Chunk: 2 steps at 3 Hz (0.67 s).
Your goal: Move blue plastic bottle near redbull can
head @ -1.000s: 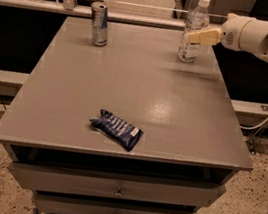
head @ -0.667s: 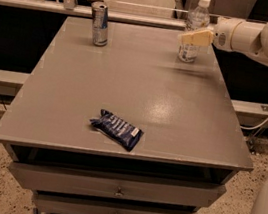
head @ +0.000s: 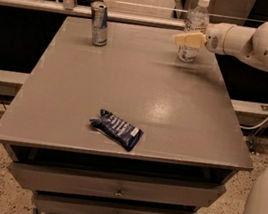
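Observation:
The blue plastic bottle (head: pixel 198 14), clear with a white cap, stands upright at the table's far right. The redbull can (head: pixel 99 23) stands upright at the far left of the table, well apart from the bottle. My gripper (head: pixel 188 38) reaches in from the right on a white arm (head: pixel 266 41). It is at the bottle's mid-height and overlaps the bottle's label. The bottle's base rests on the table.
A flat dark-blue snack wrapper (head: pixel 117 128) lies near the front edge of the grey table (head: pixel 143 80). Drawers (head: pixel 118 190) sit under the tabletop. A rail and dark counters run behind the table.
The arm has moved left, bringing the gripper further across the bottle. The bottle, the can and the wrapper have not moved.

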### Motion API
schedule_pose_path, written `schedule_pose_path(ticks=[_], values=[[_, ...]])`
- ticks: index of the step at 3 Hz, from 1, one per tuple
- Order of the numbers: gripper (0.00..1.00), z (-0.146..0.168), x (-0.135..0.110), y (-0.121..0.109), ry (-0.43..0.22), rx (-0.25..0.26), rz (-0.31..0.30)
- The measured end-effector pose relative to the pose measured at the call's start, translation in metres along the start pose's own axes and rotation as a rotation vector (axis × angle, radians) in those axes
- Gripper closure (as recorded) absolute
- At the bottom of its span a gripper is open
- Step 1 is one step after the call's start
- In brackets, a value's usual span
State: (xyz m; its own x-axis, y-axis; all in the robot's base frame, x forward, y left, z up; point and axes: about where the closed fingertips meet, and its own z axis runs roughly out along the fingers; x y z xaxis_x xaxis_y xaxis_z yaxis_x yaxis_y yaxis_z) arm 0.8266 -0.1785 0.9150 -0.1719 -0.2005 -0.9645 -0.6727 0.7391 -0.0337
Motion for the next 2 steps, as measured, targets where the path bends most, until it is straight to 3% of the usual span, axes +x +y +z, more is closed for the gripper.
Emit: schedule_pose_path(ticks=[2], values=[[0.65, -0.0005, -0.0054, 0.0096, -0.062, -0.019, 0.012]])
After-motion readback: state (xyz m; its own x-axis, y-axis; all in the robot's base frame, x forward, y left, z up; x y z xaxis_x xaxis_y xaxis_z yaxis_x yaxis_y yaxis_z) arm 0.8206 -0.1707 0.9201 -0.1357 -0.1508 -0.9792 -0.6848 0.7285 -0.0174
